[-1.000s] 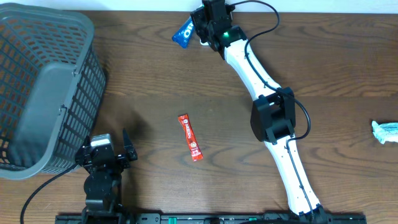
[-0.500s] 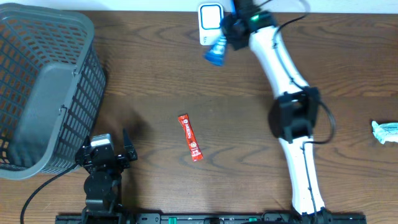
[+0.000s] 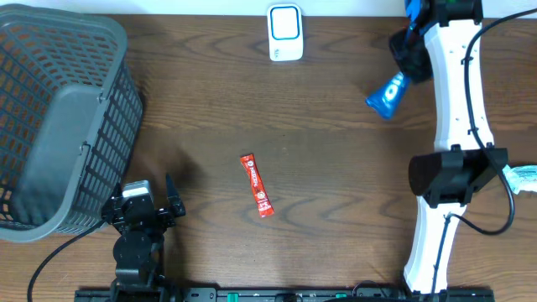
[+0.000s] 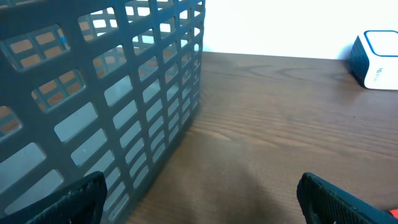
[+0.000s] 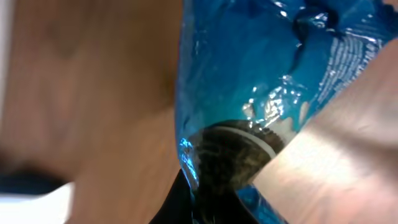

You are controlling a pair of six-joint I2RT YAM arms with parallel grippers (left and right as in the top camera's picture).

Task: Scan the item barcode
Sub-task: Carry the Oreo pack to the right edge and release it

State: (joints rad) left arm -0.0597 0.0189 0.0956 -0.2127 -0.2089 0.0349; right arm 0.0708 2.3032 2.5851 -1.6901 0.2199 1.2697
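Nearest, the left tool (image 3: 143, 208) sits low by the near edge of the worktop (image 3: 210, 109), jaws spread wide and empty, just beside the grey basket (image 3: 117, 126) on the left. It looks parked out of the other arm's way. Farther in, a red sachet (image 3: 258, 184) lies flat mid-worktop and a pale packet (image 3: 520, 176) sits at the right edge, neither touched. Farther on, the right tool (image 3: 404, 69) is clamped on the blue snack packet (image 3: 384, 94), which hangs right of the white scanner (image 3: 285, 32) at the far edge, well apart from it — lifted, I judge, to be carried away to the right after being held at the scanner.
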